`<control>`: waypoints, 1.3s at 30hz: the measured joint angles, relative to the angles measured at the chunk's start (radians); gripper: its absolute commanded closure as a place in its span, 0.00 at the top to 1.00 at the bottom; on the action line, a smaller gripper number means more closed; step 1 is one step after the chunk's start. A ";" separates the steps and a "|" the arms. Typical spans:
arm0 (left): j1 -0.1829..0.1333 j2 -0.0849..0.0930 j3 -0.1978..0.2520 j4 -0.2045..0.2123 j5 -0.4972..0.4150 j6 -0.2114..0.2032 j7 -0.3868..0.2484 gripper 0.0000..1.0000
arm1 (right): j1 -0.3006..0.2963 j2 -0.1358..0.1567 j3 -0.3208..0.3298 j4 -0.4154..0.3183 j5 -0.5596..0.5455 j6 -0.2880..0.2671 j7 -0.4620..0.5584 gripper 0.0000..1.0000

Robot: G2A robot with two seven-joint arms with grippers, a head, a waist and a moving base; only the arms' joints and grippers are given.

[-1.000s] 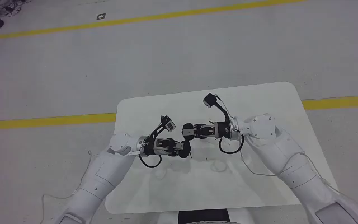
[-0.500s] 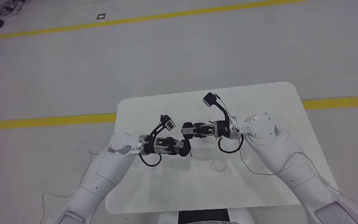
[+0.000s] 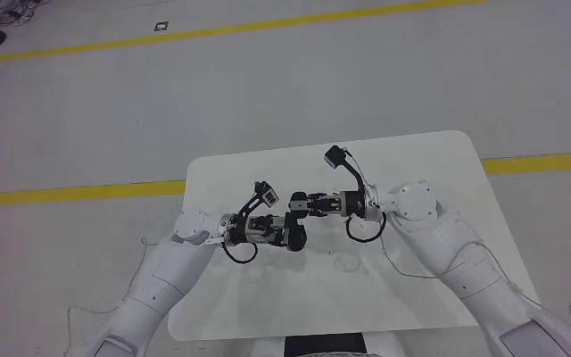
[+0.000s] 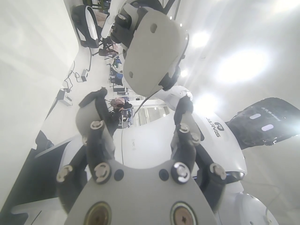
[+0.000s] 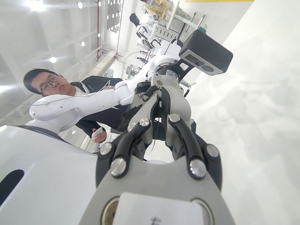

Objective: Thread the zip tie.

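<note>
Both arms meet above the middle of the white table (image 3: 401,294). My right gripper (image 5: 159,94) is shut on a thin black zip tie (image 5: 156,127); the strand runs back between its fingers toward the wrist. In the top view the right gripper (image 3: 300,203) points at the left gripper (image 3: 294,234), which sits just in front of it and a little nearer the robot. The left gripper (image 4: 140,98) is open, its fingertips (image 4: 93,94) wide apart with nothing between them. The zip tie's far end sticks out from the right fingers.
The left arm's wrist camera (image 5: 206,54) juts out close beside the right gripper's fingers. Bare tabletop (image 5: 246,94) lies under and around both grippers. The table's edge (image 3: 192,170) lies well to the left of the grippers.
The left gripper has shifted slightly up the top view toward the right gripper, and the right gripper has edged left; the gap between them has narrowed.
</note>
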State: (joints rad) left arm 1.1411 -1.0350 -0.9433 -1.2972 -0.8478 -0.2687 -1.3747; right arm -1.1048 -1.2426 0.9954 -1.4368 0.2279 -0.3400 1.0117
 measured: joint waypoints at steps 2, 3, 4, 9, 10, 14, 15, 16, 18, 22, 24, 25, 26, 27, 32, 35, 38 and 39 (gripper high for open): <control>0.000 0.000 -0.002 0.000 -0.002 -0.002 -0.002 1.00 | -0.004 -0.001 0.003 0.004 0.001 0.000 -0.024 0.00; 0.001 0.001 -0.004 0.000 -0.004 -0.004 -0.002 1.00 | -0.006 -0.001 0.006 0.007 0.001 0.000 -0.043 0.00; 0.002 0.001 -0.005 0.000 -0.005 -0.007 -0.001 1.00 | -0.008 -0.002 0.008 0.009 0.000 0.000 -0.058 0.00; 0.017 0.006 -0.035 -0.009 -0.021 -0.054 0.010 1.00 | -0.026 -0.004 0.023 0.015 0.003 0.025 -0.178 0.00; 0.022 0.008 -0.045 -0.012 -0.021 -0.065 0.014 1.00 | -0.030 -0.005 0.026 0.013 0.007 0.032 -0.201 0.00; 0.058 0.020 -0.118 -0.044 -0.021 -0.072 0.025 1.00 | -0.051 -0.006 0.040 0.004 0.022 0.055 -0.280 0.00; 0.076 0.024 -0.150 -0.057 -0.015 -0.071 0.030 1.00 | -0.057 -0.006 0.044 0.000 0.027 0.062 -0.302 0.00; 0.091 0.027 -0.175 -0.068 -0.009 -0.071 0.035 1.00 | -0.063 -0.007 0.048 -0.004 0.034 0.065 -0.321 0.00; 0.133 0.031 -0.231 -0.098 0.009 -0.071 0.049 1.00 | -0.075 -0.007 0.053 -0.016 0.025 0.072 -0.366 0.00; 0.178 0.031 -0.259 -0.115 0.014 -0.071 0.055 1.00 | -0.096 -0.012 0.049 -0.043 0.004 0.086 -0.460 0.00; 0.176 0.031 -0.257 -0.114 0.014 -0.071 0.055 1.00 | -0.096 -0.012 0.048 -0.045 -0.002 0.083 -0.464 0.00; 0.176 0.031 -0.257 -0.114 0.014 -0.071 0.055 1.00 | -0.096 -0.012 0.048 -0.045 -0.001 0.083 -0.463 0.00; 0.176 0.031 -0.257 -0.114 0.014 -0.071 0.054 1.00 | -0.095 -0.012 0.048 -0.044 0.000 0.083 -0.462 0.00; 0.176 0.031 -0.257 -0.114 0.014 -0.071 0.054 1.00 | -0.095 -0.012 0.048 -0.044 0.001 0.083 -0.462 0.00; 0.176 0.031 -0.257 -0.114 0.014 -0.071 0.054 1.00 | -0.096 -0.012 0.048 -0.044 0.000 0.083 -0.462 0.00; 0.177 0.031 -0.257 -0.116 0.014 -0.071 0.056 1.00 | -0.118 -0.017 0.047 -0.063 0.002 0.094 -0.525 0.00; 0.197 0.027 -0.268 -0.155 0.008 -0.071 0.105 1.00 | -0.161 -0.021 0.047 -0.084 -0.006 0.102 -0.633 0.00; 0.210 0.025 -0.283 -0.177 0.019 -0.071 0.125 1.00 | -0.181 -0.022 0.047 -0.094 -0.020 0.105 -0.677 0.00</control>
State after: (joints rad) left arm 1.3510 -1.0100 -1.2261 -1.4742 -0.8289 -0.3400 -1.2497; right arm -1.2855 -1.2647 1.0425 -1.5305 0.2081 -0.2346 0.3345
